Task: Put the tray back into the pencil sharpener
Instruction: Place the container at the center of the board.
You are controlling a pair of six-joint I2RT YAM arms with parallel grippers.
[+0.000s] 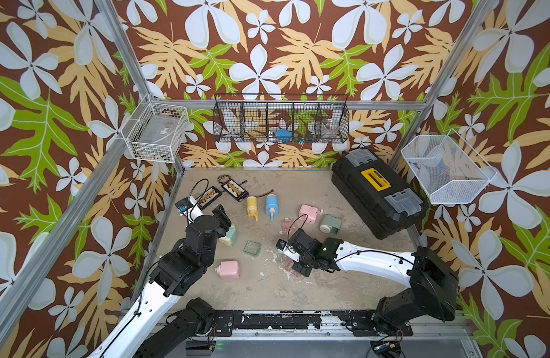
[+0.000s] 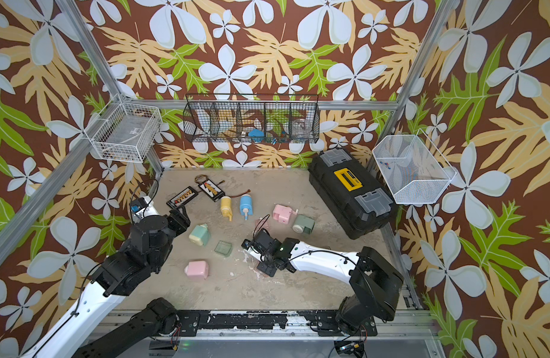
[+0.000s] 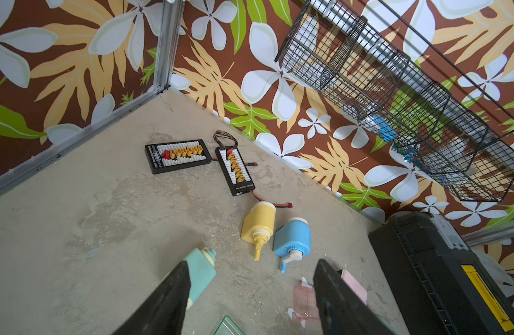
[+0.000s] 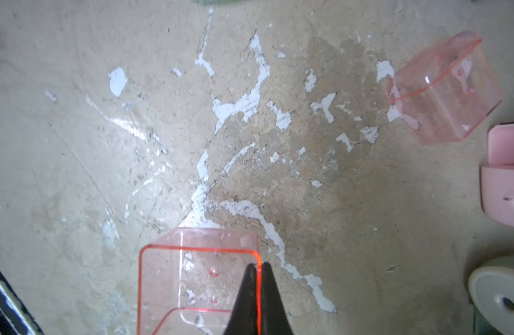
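Note:
My right gripper (image 4: pixel 260 266) is shut on one wall of a clear pink tray (image 4: pixel 192 275), which sits low over the table; in both top views the tray (image 1: pixel 288 269) (image 2: pixel 257 267) is mostly hidden under that gripper (image 1: pixel 300 268). A pink pencil sharpener (image 1: pixel 228 270) lies on its side at the front left. Another pink pencil sharpener (image 1: pixel 310 214) stands further back, with a second pink tray (image 4: pixel 444 92) beside it. My left gripper (image 3: pixel 251 290) is open and holds nothing, hovering by a teal sharpener (image 2: pixel 200 234).
A clear green tray (image 1: pixel 252 249) lies mid-table. Yellow (image 1: pixel 252 207) and blue (image 1: pixel 271 205) sharpeners and a grey-green one (image 1: pixel 330 224) lie behind. Two black connector boards (image 3: pixel 177 156) sit at the back left, and a black toolbox (image 1: pixel 377 192) at the back right. Wire baskets hang on the walls.

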